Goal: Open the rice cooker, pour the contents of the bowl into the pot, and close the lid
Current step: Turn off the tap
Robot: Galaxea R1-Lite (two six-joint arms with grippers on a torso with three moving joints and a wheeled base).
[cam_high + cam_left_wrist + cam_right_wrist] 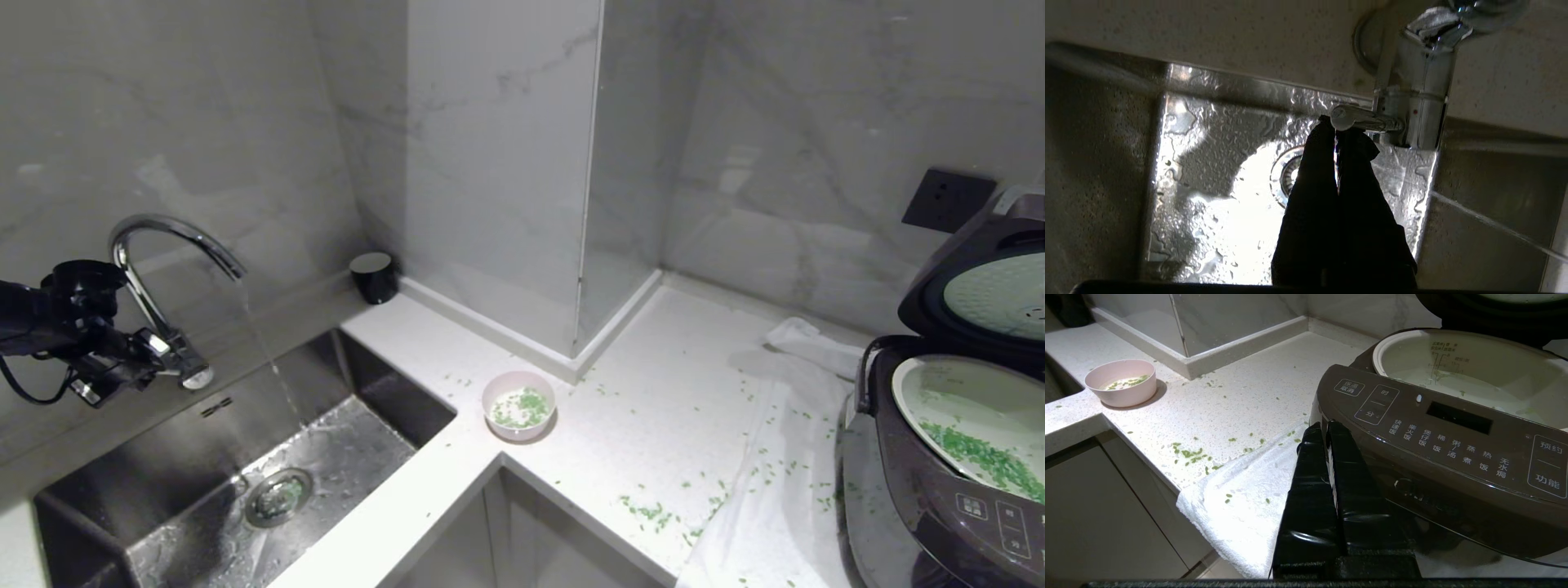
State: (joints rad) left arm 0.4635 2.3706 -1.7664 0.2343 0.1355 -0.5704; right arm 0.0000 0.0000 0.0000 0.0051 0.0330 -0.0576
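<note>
Head view: the left gripper [167, 353], fingers clenched together on nothing, sits at the faucet lever [192, 371] over the sink [163, 490] (water is running). The rice cooker [939, 490] stands at the right with its lid [976, 294] up, green grains [984, 457] in the pot [922, 392]. The pink bowl [518, 406] rests on the counter's corner. The right gripper [1323, 430], also clenched empty, hangs before the cooker's panel.

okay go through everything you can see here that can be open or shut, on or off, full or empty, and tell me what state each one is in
rice cooker: open, display dark.
lid: raised.
pot: seated in the cooker, green bits inside.
bowl: upright on the counter, a few green bits left.
faucet: running into the sink.
left gripper: shut, at the faucet lever.
right gripper: shut, empty, by the cooker's front.
towel: spread flat, strewn with green bits.
</note>
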